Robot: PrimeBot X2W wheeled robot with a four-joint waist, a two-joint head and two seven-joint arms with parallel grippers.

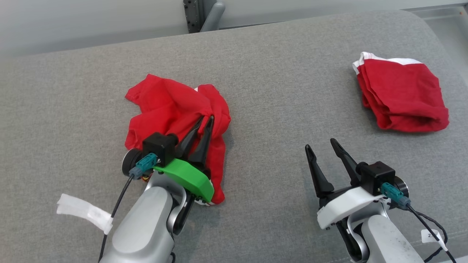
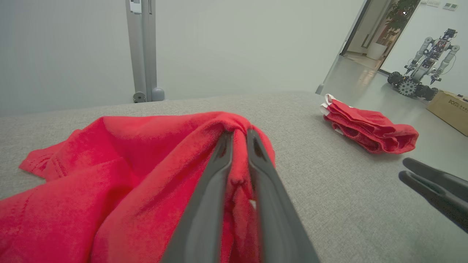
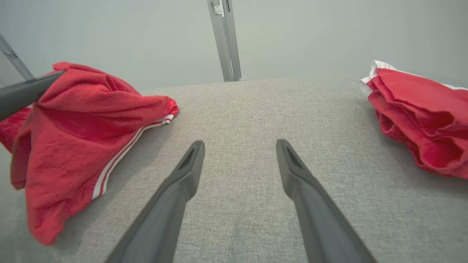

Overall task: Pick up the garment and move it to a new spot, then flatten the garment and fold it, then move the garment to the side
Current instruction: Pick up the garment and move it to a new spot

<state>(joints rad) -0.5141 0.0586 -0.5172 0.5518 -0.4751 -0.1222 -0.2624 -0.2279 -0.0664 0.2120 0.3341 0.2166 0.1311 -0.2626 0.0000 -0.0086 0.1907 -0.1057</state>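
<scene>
A crumpled red garment (image 1: 164, 106) with white stripes lies left of centre on the grey padded surface (image 1: 270, 91). My left gripper (image 1: 207, 117) is shut on a raised fold at its right side. In the left wrist view, red cloth (image 2: 139, 146) is pinched between the two dark fingers of the left gripper (image 2: 239, 131). My right gripper (image 1: 321, 143) stands open over bare grey surface, apart from both cloths, and the right wrist view has nothing between the right gripper's (image 3: 239, 144) fingers. That view also has the held garment (image 3: 84, 117) at the left, lifted into a peak.
A second red garment (image 1: 402, 96), folded with a white band, lies at the far right. A metal post (image 1: 204, 14) stands behind the surface's far edge. White tape (image 1: 82, 212) hangs off my left arm. To the right of a doorway stand another robot (image 2: 424, 69) and a cardboard box (image 2: 449, 109).
</scene>
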